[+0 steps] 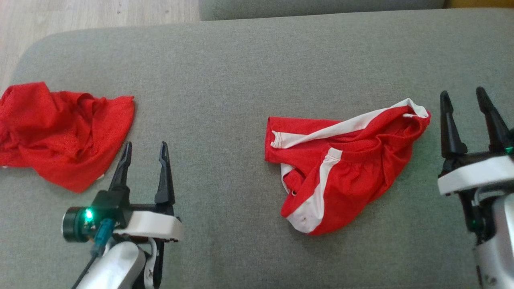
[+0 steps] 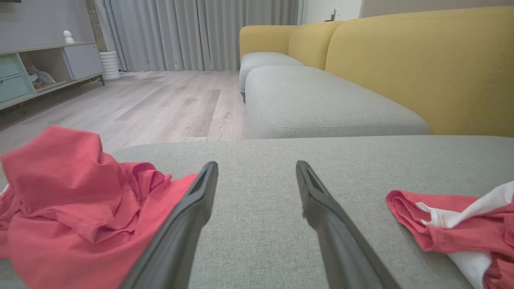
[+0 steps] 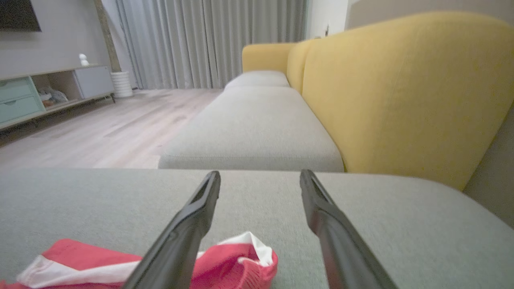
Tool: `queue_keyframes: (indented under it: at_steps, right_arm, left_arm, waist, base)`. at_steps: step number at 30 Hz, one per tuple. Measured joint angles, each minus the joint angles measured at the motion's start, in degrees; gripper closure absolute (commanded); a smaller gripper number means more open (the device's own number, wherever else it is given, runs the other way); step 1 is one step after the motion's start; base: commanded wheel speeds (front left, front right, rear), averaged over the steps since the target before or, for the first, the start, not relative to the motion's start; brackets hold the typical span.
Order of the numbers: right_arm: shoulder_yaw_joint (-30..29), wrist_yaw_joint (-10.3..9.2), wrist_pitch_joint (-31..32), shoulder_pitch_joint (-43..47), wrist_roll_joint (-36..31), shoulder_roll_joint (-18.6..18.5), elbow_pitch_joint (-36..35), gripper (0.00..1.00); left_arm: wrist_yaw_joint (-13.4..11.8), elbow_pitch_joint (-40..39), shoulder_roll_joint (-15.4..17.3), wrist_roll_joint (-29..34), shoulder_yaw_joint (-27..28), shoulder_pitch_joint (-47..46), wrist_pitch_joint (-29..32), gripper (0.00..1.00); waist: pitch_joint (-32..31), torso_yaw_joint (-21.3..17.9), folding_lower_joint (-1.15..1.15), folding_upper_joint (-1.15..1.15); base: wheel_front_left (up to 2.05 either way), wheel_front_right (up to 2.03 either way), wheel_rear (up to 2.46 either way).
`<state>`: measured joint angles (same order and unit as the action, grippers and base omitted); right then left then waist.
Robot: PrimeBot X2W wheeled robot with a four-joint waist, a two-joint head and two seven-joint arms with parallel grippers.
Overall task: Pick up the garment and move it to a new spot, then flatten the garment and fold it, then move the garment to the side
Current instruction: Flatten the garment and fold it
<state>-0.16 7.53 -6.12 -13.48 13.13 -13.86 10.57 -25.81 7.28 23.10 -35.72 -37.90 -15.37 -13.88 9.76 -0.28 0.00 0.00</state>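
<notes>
Spread-open left pincer (image 1: 146, 144) and right pincer (image 1: 461, 92) flank crumpled red-white garment (image 1: 353, 160), perhaps mesh.

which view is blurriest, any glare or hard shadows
Right wrist view is softest: the yellow sofa backrest smears. Left wrist view: red-and-white striped shorts look washed pink. Head view: sharp, even light, no glare, faint shadow under the shorts on the grey fabric cushion.
</notes>
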Motion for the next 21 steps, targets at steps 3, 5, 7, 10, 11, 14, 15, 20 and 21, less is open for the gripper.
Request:
queue_keyframes:
  at_steps: [3, 5, 7, 10, 11, 14, 15, 20, 21]
  right_arm:
    - [-0.9, 0.00, 0.4, 3.2, -2.1, 3.1, -7.9, 0.00]
    - [-1.1, 0.00, 1.3, 4.5, -2.5, 4.2, -10.3, 0.00]
    - [-1.5, 0.00, 2.5, 7.4, -3.3, 5.9, -14.2, 0.00]
    - [-1.5, 0.00, 4.5, 12.3, -3.3, 7.7, -18.1, 0.00]
    - [-1.5, 0.00, 5.1, 13.6, -3.3, 8.1, -18.9, 0.00]
    - [-1.4, 0.00, 6.2, 16.4, -3.1, 9.1, -21.0, 0.00]
    - [-1.4, 0.00, 6.3, 16.8, -3.1, 9.4, -21.5, 0.00]
    - [-1.5, 0.00, 7.7, 16.7, -3.0, 9.7, -22.8, 0.00]
    - [-1.5, 0.00, 7.7, 16.7, -3.0, 9.8, -22.9, 0.00]
  left_arm:
    - [-0.3, -0.3, 0.5, 0.0, 0.4, 0.1, -0.1, 0.00]
    - [-0.4, -0.3, 0.7, 0.0, 0.4, 0.2, -0.1, 0.00]
    - [-0.5, -0.7, 1.1, 0.0, 0.4, 0.2, 0.0, 0.00]
    - [-0.9, -1.1, 1.5, 0.0, 0.4, 0.5, 0.3, 0.00]
    - [-1.0, -1.3, 1.6, 0.0, 0.4, 0.5, 0.6, 0.00]
    - [-1.4, -1.8, 1.8, 0.0, 0.4, 0.6, 0.8, 0.00]
    - [-1.5, -1.9, 1.9, 0.0, 0.5, 0.7, 0.8, 0.00]
    - [-1.5, -2.2, 1.9, 0.0, 0.5, 0.7, 1.2, 0.00]
    - [-1.5, -2.2, 1.9, 0.0, 0.5, 0.7, 1.2, 0.00]
  waist:
    - [-0.3, -0.2, 0.00, 0.00]
    - [-0.5, -0.2, 0.00, 0.00]
    - [-0.7, -0.2, 0.00, 0.00]
    - [-1.0, -0.2, 0.00, 0.00]
    - [-1.1, -0.2, 0.00, 0.00]
    - [-1.2, -0.2, 0.00, 0.00]
    - [-1.2, -0.3, 0.00, 0.00]
    - [-1.2, -0.4, 0.00, 0.00]
    - [-1.2, -0.4, 0.00, 0.00]
  base:
    - [0.00, 0.00, 0.00]
    - [0.00, 0.00, 0.00]
    - [0.00, 0.00, 0.00]
    - [0.00, 0.00, 0.00]
    - [0.00, 0.00, 0.00]
    - [0.00, 0.00, 0.00]
    - [0.00, 0.00, 0.00]
    - [0.00, 0.00, 0.00]
    - [0.00, 0.00, 0.00]
